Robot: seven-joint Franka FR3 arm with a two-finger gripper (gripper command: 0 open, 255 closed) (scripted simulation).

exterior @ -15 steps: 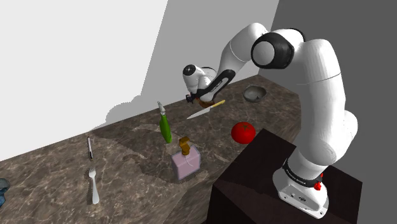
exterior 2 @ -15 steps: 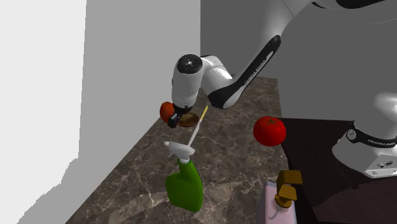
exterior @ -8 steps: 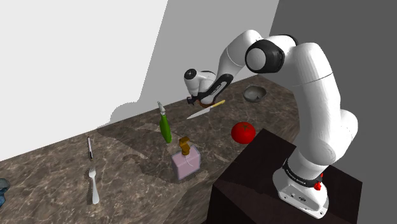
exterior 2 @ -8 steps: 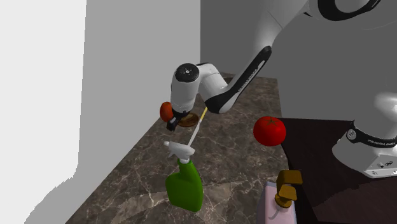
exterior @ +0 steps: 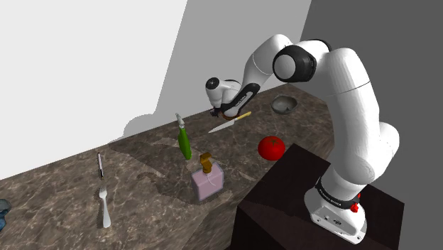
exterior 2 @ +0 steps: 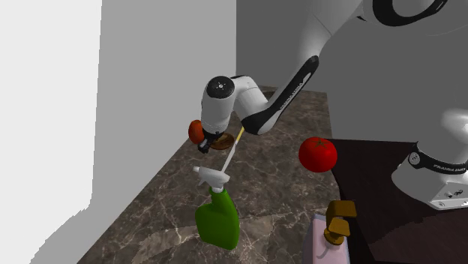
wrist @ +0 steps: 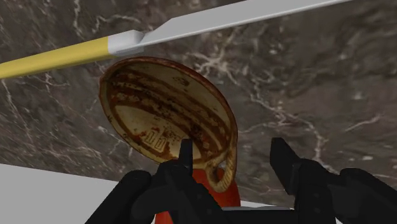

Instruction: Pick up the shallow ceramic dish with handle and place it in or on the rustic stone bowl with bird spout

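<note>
- While the black pincer (wrist: 232,145) hangs over the dark marble counter (wrist: 305,83), we see its fingers (wrist: 185,153) spread.
- Between them sits the rim of the shallow cream-and-brown dish (wrist: 165,114), near its handle.
- A yellow-handled knife (wrist: 191,28) lies just beyond it.

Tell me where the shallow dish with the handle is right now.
Shoulder view: upper middle, the dish lies on the marble counter right under the gripper, with the yellow-handled knife alongside and the grey bowl off to its right.

Shoulder high beside stand (exterior: 277,206), second exterior low along counter (exterior 2: 262,180) — sharing the tomato (exterior: 271,148), wrist close over dish (wrist: 167,121)
</note>
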